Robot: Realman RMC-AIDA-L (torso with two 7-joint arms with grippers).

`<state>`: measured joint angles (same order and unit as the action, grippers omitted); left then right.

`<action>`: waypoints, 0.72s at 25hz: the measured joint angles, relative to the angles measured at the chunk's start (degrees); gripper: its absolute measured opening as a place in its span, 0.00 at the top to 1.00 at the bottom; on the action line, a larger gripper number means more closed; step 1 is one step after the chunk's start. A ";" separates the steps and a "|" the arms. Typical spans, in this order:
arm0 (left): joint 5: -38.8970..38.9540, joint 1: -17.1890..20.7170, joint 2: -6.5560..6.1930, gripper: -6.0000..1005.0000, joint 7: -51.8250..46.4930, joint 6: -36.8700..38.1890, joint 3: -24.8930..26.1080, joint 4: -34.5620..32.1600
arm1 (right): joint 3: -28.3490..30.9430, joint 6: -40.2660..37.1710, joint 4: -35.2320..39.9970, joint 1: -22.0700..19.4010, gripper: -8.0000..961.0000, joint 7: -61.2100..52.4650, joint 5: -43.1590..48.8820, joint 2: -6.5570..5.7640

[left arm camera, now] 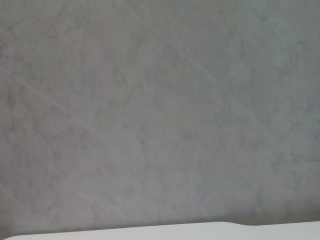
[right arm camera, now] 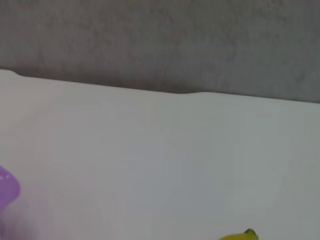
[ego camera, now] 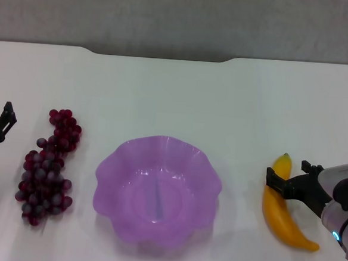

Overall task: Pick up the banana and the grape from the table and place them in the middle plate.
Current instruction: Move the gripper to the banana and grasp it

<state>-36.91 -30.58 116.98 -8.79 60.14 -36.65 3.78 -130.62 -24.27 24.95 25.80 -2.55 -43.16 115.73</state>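
The banana (ego camera: 284, 219) lies on the white table (ego camera: 176, 101) at the right, its dark stem tip pointing away from me. My right gripper (ego camera: 287, 174) is open, one finger on each side of the banana's far half. Only the banana's tip (right arm camera: 241, 235) shows in the right wrist view. The grape (ego camera: 47, 168), a long dark red-purple bunch, lies on the left of the table. My left gripper (ego camera: 1, 124) sits at the far left edge, apart from the grape. The middle plate (ego camera: 160, 159), translucent purple with a wavy rim, stands between the two fruits with nothing in it.
The table's notched far edge (ego camera: 161, 57) meets a grey wall (left arm camera: 160, 110). A bit of the plate's rim (right arm camera: 7, 190) shows in the right wrist view. Bare tabletop (right arm camera: 160, 150) stretches behind the plate.
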 joint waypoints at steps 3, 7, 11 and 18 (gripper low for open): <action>0.00 0.00 0.00 0.12 0.00 0.04 0.00 0.00 | -0.06 0.08 -0.07 -0.02 0.06 0.00 0.00 0.01; 0.00 0.00 0.00 0.13 0.00 0.06 0.00 0.00 | -0.14 0.14 -0.10 -0.04 0.06 0.00 0.00 0.02; 0.00 0.00 0.00 0.13 0.00 0.10 0.00 0.00 | -0.16 0.71 -0.10 -0.05 0.06 0.00 0.00 0.02; 0.00 0.00 0.00 0.13 0.00 0.16 0.00 0.00 | -0.16 0.81 -0.07 0.39 0.06 0.00 0.13 -0.01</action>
<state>-36.92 -30.58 116.98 -8.79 60.30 -36.65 3.78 -130.78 -23.46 24.87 26.19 -2.55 -43.03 115.73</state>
